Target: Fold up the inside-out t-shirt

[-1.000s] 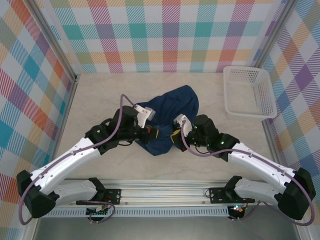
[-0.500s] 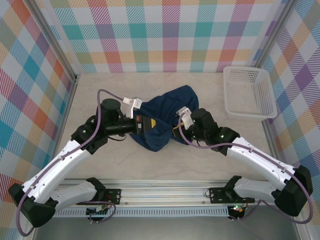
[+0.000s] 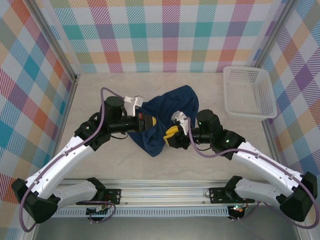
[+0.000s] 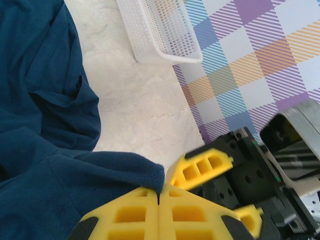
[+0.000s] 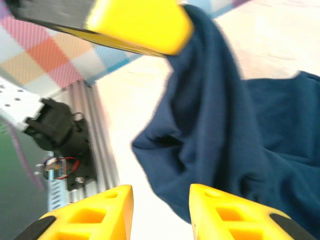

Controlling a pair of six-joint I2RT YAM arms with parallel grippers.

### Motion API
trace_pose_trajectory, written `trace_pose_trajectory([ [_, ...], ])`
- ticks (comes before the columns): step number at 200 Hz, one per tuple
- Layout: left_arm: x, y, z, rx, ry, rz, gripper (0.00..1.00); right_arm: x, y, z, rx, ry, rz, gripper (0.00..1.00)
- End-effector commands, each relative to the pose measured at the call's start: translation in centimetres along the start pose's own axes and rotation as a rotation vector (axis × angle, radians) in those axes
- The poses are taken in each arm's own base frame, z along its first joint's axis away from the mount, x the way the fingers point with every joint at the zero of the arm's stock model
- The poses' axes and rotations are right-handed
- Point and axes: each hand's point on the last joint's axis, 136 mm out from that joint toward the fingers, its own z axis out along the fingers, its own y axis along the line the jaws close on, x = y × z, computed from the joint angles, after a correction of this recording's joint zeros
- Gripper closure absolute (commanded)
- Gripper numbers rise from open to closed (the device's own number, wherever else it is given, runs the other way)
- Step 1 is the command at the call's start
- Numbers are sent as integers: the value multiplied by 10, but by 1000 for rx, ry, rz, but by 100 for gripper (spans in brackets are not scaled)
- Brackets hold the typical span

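I record the inside-out t-shirt [image 3: 172, 102] as soft, matt navy cloth, creased. Table [image 3: 100, 95]: smooth, pale, marble-patterned. Basket [image 3: 250, 92]: white perforated plastic. Left pincer [image 4: 159, 200] and right pincer [image 5: 161, 210]: matt yellow moulded plastic. Front rail [image 3: 165, 186]: brushed metal.

High rear overhead view, two close wrist views, all on t-shirt [image 3: 172, 102]
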Motion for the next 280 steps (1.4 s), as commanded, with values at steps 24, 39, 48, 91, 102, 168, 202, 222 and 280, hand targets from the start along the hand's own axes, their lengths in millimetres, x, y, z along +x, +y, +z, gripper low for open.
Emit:
trace_pose_trajectory([
  [24,-7,-9,-3,35,-18,-12,100,-16,11,28,-118,-54,46,64],
  [39,-7,-9,-3,36,-18,-12,100,-19,5,36,-99,-51,59,63],
  [48,-7,-10,-4,38,-15,-12,100,-20,-2,40,-67,-53,70,62],
  [91,-5,-8,-1,40,-10,-11,100,-30,-13,47,-24,-89,69,60],
  [102,-4,-7,-1,41,-8,-12,100,-32,-14,50,-29,-92,70,60],
  [168,-6,1,1,1,-26,-8,100,-35,2,44,-101,-97,55,92],
  [202,-13,20,1,-98,-71,19,100,-33,13,28,-123,-85,60,100],
  [222,-18,38,-3,-195,-106,42,95,-45,19,19,-145,-121,75,100],
  [280,-19,55,-31,-307,-176,120,51,-73,-7,15,-31,-203,222,100],
])
